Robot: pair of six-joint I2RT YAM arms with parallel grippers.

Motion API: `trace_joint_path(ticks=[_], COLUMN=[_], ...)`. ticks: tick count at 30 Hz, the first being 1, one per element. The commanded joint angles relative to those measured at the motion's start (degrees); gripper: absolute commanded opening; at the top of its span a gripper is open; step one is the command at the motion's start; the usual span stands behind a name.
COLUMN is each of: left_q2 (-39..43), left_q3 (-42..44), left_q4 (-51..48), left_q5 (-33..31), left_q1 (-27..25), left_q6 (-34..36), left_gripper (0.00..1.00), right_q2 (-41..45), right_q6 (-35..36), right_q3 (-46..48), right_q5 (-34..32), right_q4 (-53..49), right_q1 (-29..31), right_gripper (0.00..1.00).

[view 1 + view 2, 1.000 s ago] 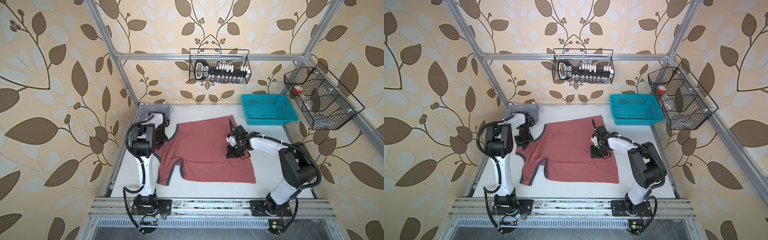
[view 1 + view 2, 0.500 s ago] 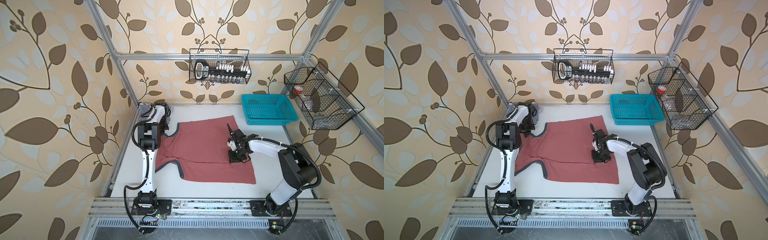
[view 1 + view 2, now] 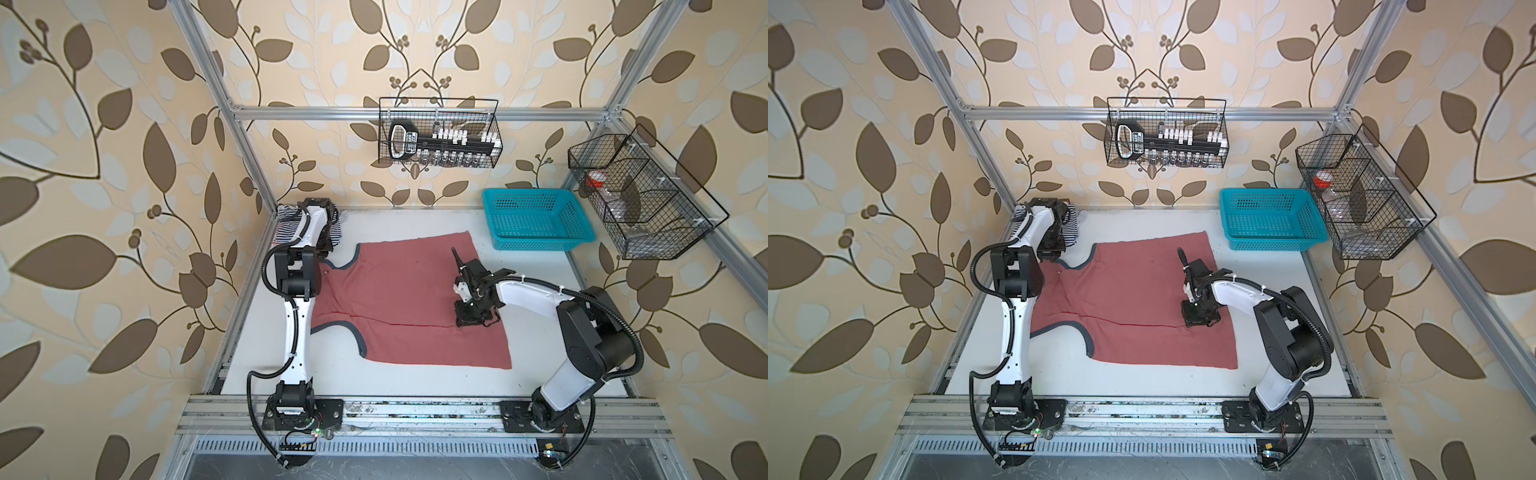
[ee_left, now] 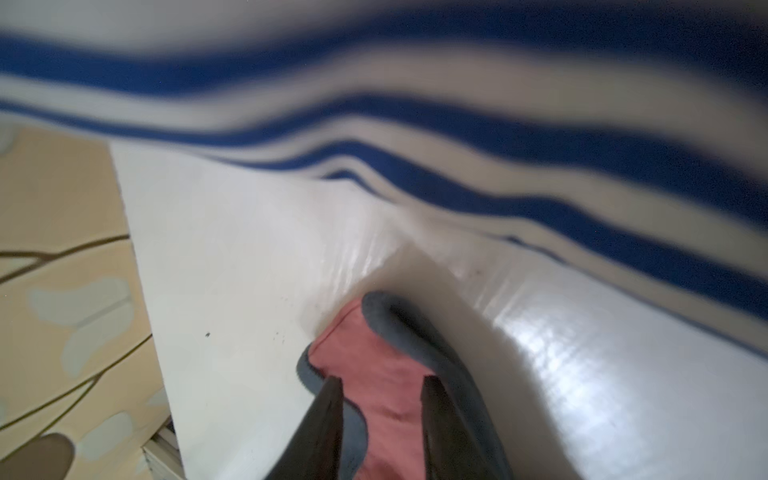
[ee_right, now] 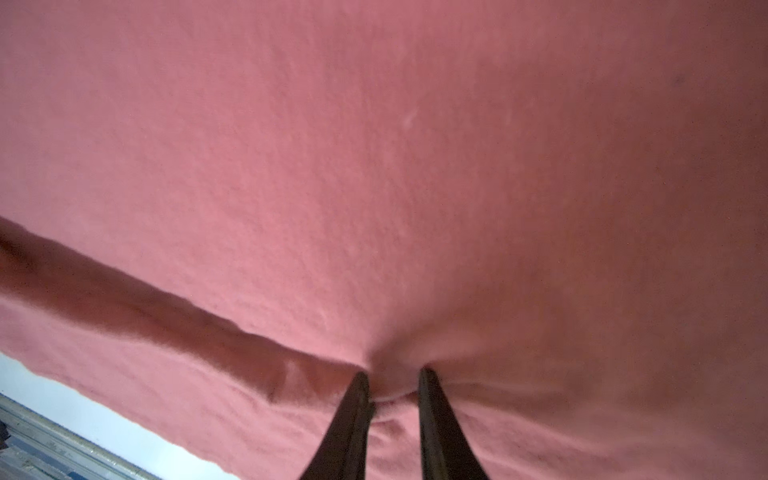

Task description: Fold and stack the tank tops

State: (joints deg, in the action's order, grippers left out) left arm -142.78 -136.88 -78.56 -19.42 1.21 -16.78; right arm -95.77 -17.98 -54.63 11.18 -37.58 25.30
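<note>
1. Red cloth makes one tank top [image 3: 399, 291], spread flat on the white table [image 3: 415, 382] between the two grippers, with dark trim at the neck and armholes.
2. Tops in view: two. The second, a navy-striped top [image 3: 286, 216], lies folded just behind the left gripper [image 4: 382, 382] in the table's corner, partly under that arm.
3. Grippers: two. The left one's fingers [image 4: 328, 415] stand apart. A red strap [image 4: 374, 361] with grey trim lies on the table between them, ungripped.
4. The right gripper [image 5: 392, 372] points down onto the red top, near its hem end. Its tips are slightly apart and press the cloth, with a small pucker between them. Whether they pinch it I cannot tell. A long ridge in the cloth runs off to one side of the tips.
5. Containers: three. One turquoise basket [image 3: 536, 245] sits on the table beyond the right gripper, well apart from it and just off the red top's corner.
6. One back wire basket [image 3: 440, 99] hangs on the wall high above both grippers. It holds a black-handled tool [image 3: 401, 139] and a row of small white pieces and jars.
7. One side wire basket [image 3: 665, 241], with dividers, hangs on the wall past the right arm. A red-capped clear bottle [image 3: 597, 181] lies in it; which compartment I cannot tell.
</note>
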Motion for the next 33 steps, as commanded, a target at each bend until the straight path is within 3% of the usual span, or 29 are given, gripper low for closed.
trace_joint_path(ticks=[1,4,7,12,17,23,29,33], left_q2=[17.2,27.0,38.9,54.8,63.0,67.0,66.0,64.9], left_q3=[-0.4,4.6,18.0,46.9,65.6,78.9,83.6,87.2], left_q4=[-0.7,-0.9,1.9,8.2,9.9,16.5,20.9,22.1], left_q5=[0.3,1.3,5.4,15.3,17.0,21.5,22.7,20.7], left_q1=[-0.1,-1.9,-6.5,-19.4,-31.2,-36.3,-42.1,-42.9], left_q6=[-2.1,-3.7,-4.4,-9.3,-16.6,-22.3,-24.8,-25.7], left_gripper=[0.43,0.44,0.46,0.46,0.46,0.49,0.55,0.57], right_q2=[3.9,8.5,13.1,19.6,27.0,31.7,35.0,37.8], right_q6=[-0.2,-0.5,-0.5,-2.6,-7.8,-14.5,-20.3,-25.2], right_q3=[0.8,0.8,1.3,3.8,8.6,12.5,18.7,20.5], right_q5=[2.0,1.6,-2.3,-9.4,-13.7,-16.9,-17.5,-20.3], right_q4=[-1.3,-1.9,-5.6,-11.7,-15.1,-16.8,-15.5,-16.7], right_q1=[0.1,-0.5,-1.8,-3.0,-2.7,-0.7,-0.6,0.5], right_gripper=[0.25,0.29,0.33,0.36,0.39,0.41,0.4,0.4])
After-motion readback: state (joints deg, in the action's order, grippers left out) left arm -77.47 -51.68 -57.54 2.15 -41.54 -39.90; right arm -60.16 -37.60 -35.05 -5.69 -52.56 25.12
